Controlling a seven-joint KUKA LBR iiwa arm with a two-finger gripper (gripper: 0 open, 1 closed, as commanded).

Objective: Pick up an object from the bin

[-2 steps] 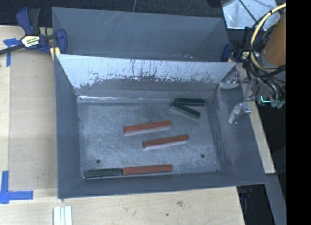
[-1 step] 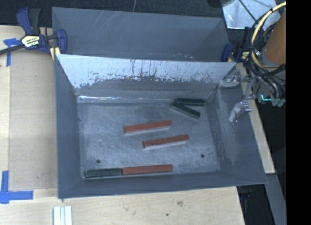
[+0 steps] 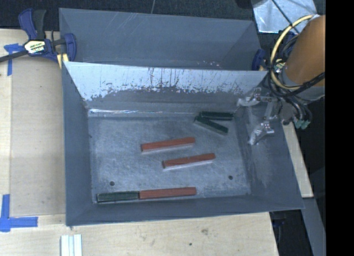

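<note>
My gripper (image 3: pixel 259 130) hangs over the bin's right wall, above the sloping side and to the right of all the loose things. Nothing hangs from it. Nearest to it are two dark green bars (image 3: pixel 213 120), lying crossed at the back right of the floor, a short way to its left. A red-brown bar (image 3: pixel 167 145) lies in the middle of the floor. A second red-brown bar (image 3: pixel 188 161) lies just in front of that one.
Along the bin's front edge lie a red-brown bar (image 3: pixel 167 193) and a dark green bar (image 3: pixel 118 197), end to end. The arm with its orange cover and cables stands outside the bin's right rim.
</note>
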